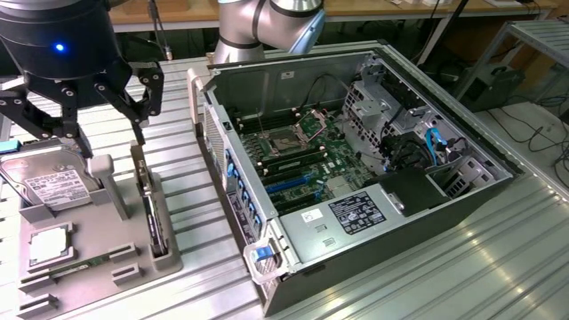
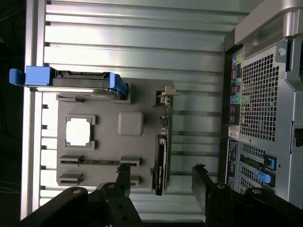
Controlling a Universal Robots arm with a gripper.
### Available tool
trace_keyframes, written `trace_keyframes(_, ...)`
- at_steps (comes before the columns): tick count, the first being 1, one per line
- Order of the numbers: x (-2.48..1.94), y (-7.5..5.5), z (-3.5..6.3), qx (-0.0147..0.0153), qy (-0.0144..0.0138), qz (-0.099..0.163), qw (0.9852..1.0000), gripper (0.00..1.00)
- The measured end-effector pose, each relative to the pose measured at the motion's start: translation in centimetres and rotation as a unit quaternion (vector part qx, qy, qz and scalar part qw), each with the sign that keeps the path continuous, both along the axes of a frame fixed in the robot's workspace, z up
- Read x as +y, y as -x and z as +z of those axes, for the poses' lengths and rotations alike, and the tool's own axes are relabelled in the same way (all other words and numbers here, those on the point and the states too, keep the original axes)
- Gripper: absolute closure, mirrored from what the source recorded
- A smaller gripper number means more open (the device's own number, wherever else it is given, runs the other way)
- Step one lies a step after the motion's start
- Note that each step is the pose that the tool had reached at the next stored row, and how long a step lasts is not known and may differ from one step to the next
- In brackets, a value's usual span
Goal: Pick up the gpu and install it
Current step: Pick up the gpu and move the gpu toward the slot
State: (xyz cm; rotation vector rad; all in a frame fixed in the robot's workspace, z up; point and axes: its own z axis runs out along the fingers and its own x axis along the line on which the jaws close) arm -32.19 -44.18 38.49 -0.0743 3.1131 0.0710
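My gripper [image 1: 113,145] hangs, fingers spread wide, over the thin black gpu card [image 1: 153,210], stood on edge in its grey slotted holder [image 1: 98,230] so I can straddle it.

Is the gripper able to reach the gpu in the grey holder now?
Probably yes. The open gripper hovers above the gpu, standing on edge in its grey holder; nothing lies between them, and the hard drive sits apart.

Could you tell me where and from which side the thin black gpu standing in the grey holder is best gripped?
Probably across its two flat faces at the exposed upper edge, coming straight down: the thin black gpu stands on edge in the grey holder's slot, below the open gripper.
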Motion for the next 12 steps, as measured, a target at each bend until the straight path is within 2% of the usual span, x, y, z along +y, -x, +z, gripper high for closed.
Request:
trace_keyframes(1, 0.00, 0.0, -0.04, -0.0002, 0.0012, 0.000, 1.0000, 0.34)
trace_keyframes(3, 0.01, 0.0, -0.28, -0.0001, 0.0039, -0.001, 1.0000, 0.34)
trace_keyframes(12, 0.02, -0.1, -1.54, -0.0001, 0.0057, -0.022, 0.9997, 0.34)
